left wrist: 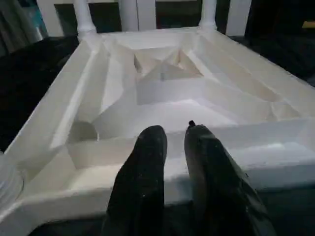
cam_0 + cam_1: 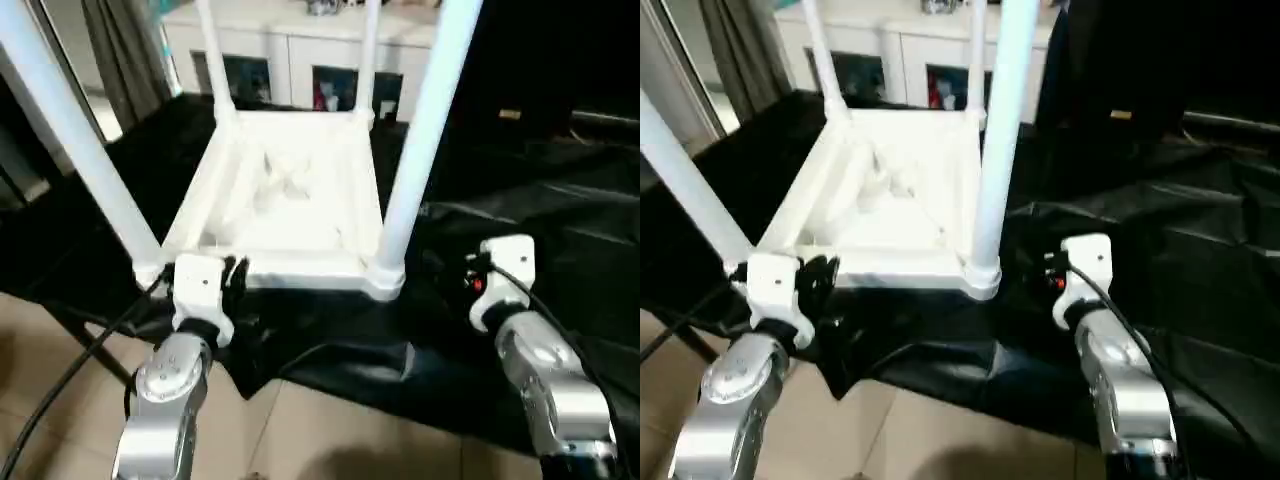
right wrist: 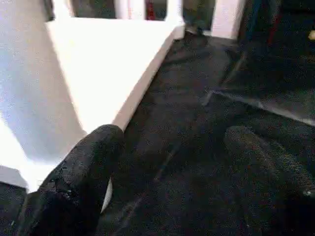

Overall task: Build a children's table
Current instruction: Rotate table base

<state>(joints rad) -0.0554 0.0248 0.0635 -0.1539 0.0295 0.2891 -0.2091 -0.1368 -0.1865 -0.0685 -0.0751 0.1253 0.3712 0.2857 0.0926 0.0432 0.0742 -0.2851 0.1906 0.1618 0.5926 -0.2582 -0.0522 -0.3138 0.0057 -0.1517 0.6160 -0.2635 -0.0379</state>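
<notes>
Children's table lies upside down on a black cloth, ribbed underside facing up, legs pointing up. Its near edge sits just ahead of both arms. Left end effector is at that near edge, close to the near-left corner socket; its two black fingers stand nearly together w/ a slim gap, nothing between them, tips over the rim, so close to clenched but grasping nothing. Whether they touch the rim can't be told. Right end effector hangs over the cloth just beside the near-right corner socket and leg, fingers spread wide, released, holding nothing.

Count: 1 table, 4 legs fitted, 2 near and 2 far; 2 end effectors, 2 fingers each; 2 silver forearms.

Table is all-white smooth plastic; rectangular top, underside w/ raised ribs and a diagonal cross at centre, rounded corner sockets, long round tapering tube legs. Cloth is black, slightly shiny, creased, draped over a low surface w/ its edge hanging to a beige tiled floor. Fingers are black, rubbery, w/ rounded tips. Behind the table stands a white cabinet w/ glass doors; grey curtain at far left.
</notes>
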